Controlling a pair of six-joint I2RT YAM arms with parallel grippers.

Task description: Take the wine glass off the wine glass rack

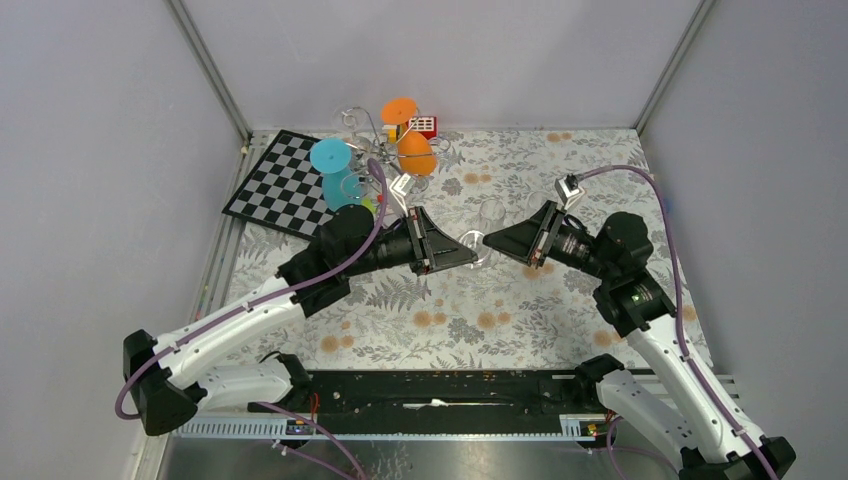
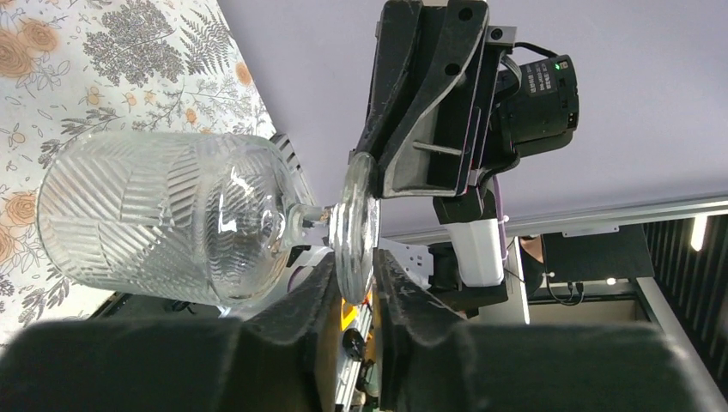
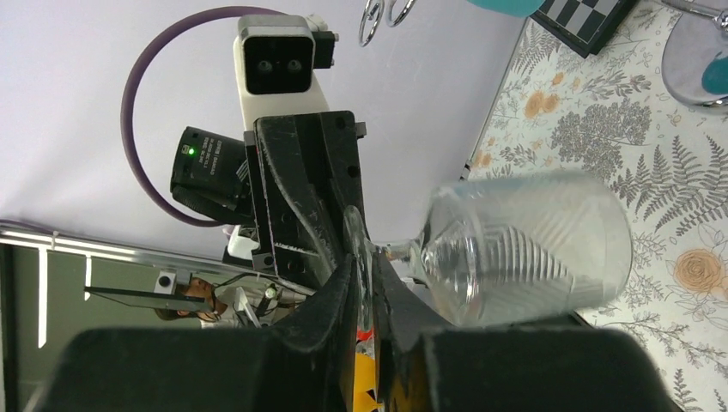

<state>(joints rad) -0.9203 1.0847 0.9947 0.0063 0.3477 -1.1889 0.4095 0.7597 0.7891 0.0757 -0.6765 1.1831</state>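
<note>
Floral tablecloth point(image 1: 520, 310); right gripper point(image 3: 365, 283) pinches wine glass point(image 2: 163, 219) foot, left gripper point(image 2: 356, 279) jaws narrow, apparently gripping too.

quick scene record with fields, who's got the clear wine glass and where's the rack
wine glass: clear, ribbed, held upside down between the two arms, off the rack
left fingers: on either side of its foot, apparently gripping
right fingers: shut on the same foot from the opposite side
wine glass rack: far left of the table, carries teal glass and orange glass
chessboard: flat, left of the rack
</note>
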